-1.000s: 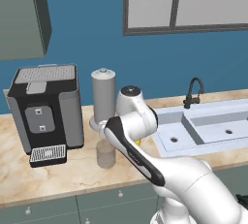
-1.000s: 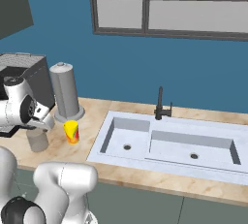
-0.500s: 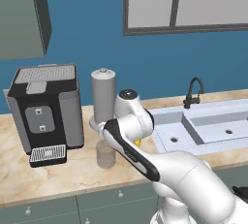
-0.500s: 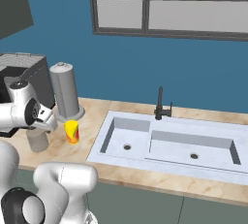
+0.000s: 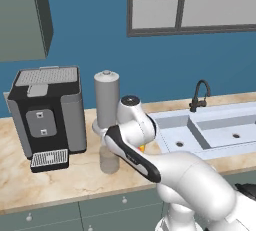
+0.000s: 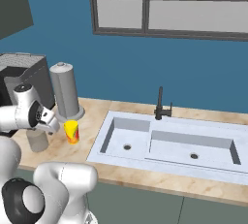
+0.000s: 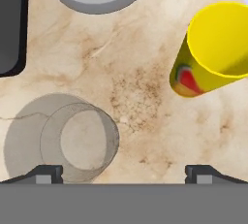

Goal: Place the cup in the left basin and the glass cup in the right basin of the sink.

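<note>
1. Hand view: our gripper point(image 7: 123, 170) looks straight down at the marbled desk point(image 7: 140, 97), jaws spread as wide as they go and holding nothing.
2. The cup point(image 7: 213, 48) stands at the right of the frame; the glass cup point(image 7: 80, 140) sits at lower left, just above one fingertip. Neither lies between the jaws.
3. In the right base view, the cup point(image 6: 71, 132) stands left of the sink point(image 6: 169, 145), whose left basin point(image 6: 123, 136) and right basin point(image 6: 193, 148) hold nothing.
4. We judge we're in the approach to a first pick. Next, we must centre over one cup, descend, then close.
</note>
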Robot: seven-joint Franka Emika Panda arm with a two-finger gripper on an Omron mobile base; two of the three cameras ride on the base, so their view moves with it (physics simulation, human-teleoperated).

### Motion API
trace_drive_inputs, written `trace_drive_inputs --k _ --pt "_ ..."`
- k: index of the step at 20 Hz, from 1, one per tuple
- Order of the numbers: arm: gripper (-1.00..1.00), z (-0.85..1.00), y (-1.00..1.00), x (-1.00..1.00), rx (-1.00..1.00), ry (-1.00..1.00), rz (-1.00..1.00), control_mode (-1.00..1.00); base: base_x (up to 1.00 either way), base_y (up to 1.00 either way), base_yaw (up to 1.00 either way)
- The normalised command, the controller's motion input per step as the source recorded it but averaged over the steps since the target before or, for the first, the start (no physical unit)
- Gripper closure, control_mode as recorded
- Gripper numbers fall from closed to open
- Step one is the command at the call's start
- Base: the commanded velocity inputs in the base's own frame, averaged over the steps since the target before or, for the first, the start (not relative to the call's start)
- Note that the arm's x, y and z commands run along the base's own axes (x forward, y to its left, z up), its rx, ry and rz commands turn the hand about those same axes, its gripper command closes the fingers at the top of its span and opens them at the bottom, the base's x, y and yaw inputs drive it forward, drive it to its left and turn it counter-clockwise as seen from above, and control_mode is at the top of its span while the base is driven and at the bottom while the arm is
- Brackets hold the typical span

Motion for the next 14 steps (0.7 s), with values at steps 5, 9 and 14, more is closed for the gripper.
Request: trace_drive_inputs --k 5,9,14 --pt "-1.0 -0.23 0.04 0.05 0.0 0.01 0.0 -1.0 0.0 0.0 0.0" --pt "-1.0 -0.21 0.06 0.04 0.0 0.01 0.0 -1.0 0.0 0.0 0.0" --pt "-1.0 -0.19 0.05 0.01 0.0 0.03 0.0 -1.0 0.0 0.0 0.0"
